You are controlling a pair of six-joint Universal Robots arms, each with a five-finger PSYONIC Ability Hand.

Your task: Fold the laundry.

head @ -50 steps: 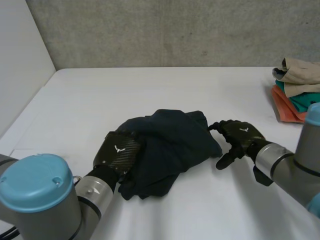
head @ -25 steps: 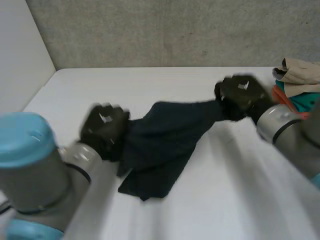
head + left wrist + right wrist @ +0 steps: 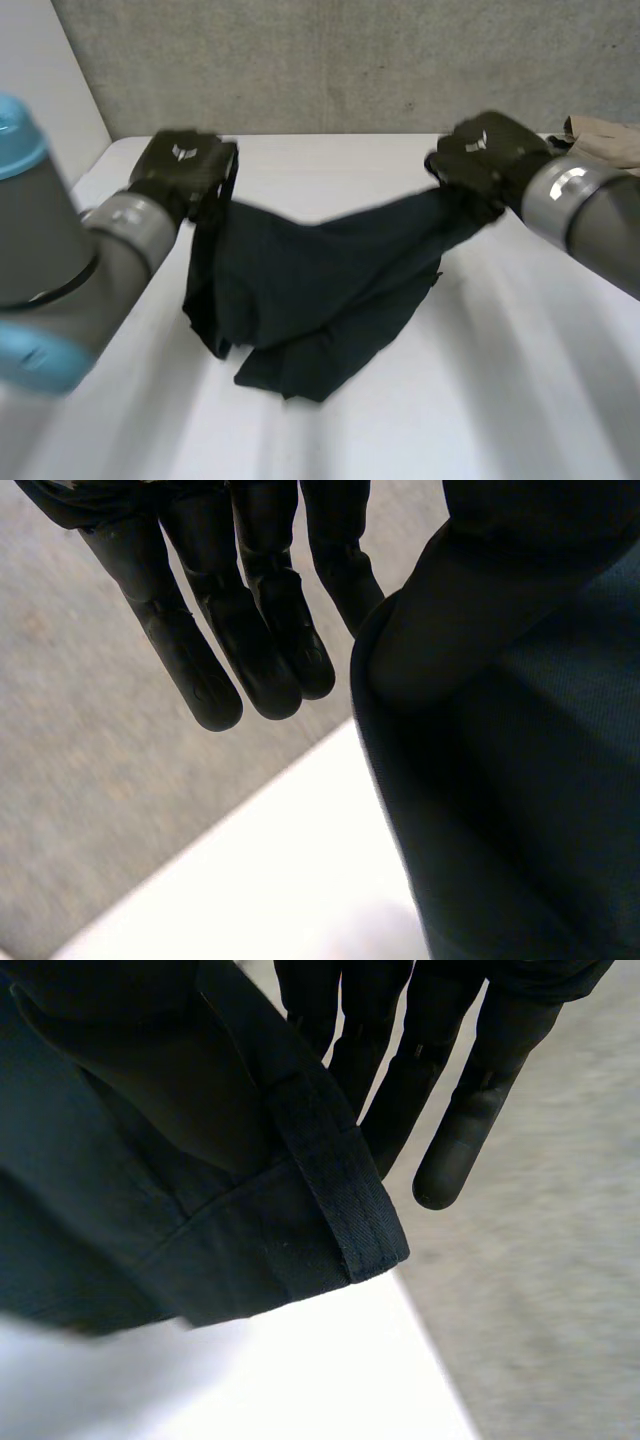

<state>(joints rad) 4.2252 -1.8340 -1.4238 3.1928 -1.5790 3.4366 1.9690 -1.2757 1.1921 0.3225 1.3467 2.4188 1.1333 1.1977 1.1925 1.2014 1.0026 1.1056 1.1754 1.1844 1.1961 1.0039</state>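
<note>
We see soft, even light and only faint shadows; the white counter (image 3: 480, 400) glares nearly blank, while the dark garment (image 3: 310, 290) swallows light, its folds barely readable.

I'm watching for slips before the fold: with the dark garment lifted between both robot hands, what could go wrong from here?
Slip: the fingers of the left robot hand and of the right robot hand stick out straight beside the dark garment, so each pinch looks small. Creases: its lower part lies bunched on the table. Knock: the right robot hand is close to the beige clothes.
</note>
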